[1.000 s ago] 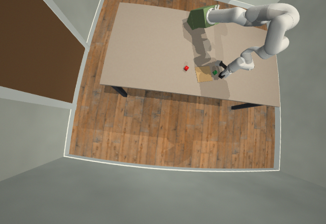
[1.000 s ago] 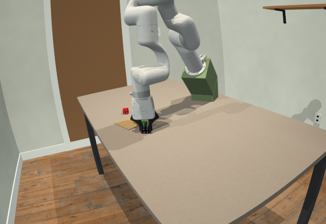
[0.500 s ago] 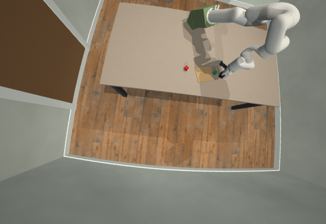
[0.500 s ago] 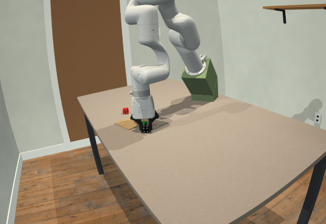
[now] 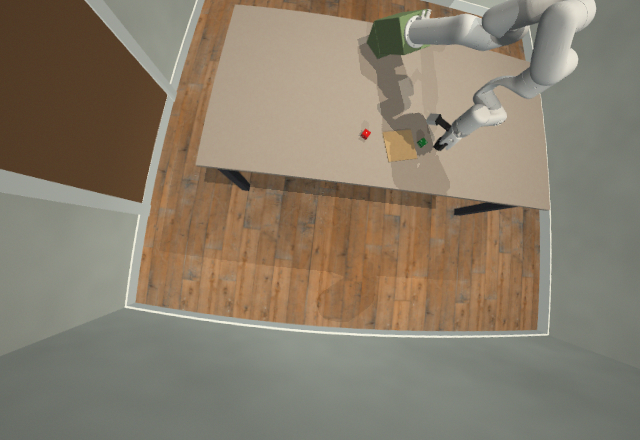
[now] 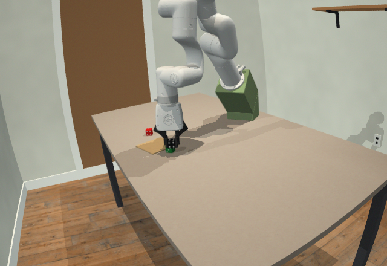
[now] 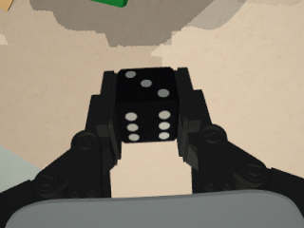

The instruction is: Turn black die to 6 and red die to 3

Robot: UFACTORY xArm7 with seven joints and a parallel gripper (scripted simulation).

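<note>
My gripper (image 5: 439,145) (image 6: 171,145) (image 7: 146,88) is shut on the black die (image 6: 170,142) (image 7: 147,106), held above the table right of the mat in the top view. The wrist view shows the die's 3 face and, nearer the palm, its 6 face. The green die (image 5: 421,142) (image 6: 169,150) (image 7: 112,2) stands on the table just off the mat's right edge; the black die partly covers it in the exterior view. The red die (image 5: 366,134) (image 6: 149,131) stands on the table left of the mat; its top number is too small to tell. The tan mat (image 5: 398,147) (image 6: 152,147) lies flat.
The beige table (image 5: 284,78) (image 6: 250,178) carries the green arm base (image 5: 390,37) (image 6: 234,102) at its back edge. The table's front edge runs a short way beyond the mat. The arm's shadow falls across the mat and green die.
</note>
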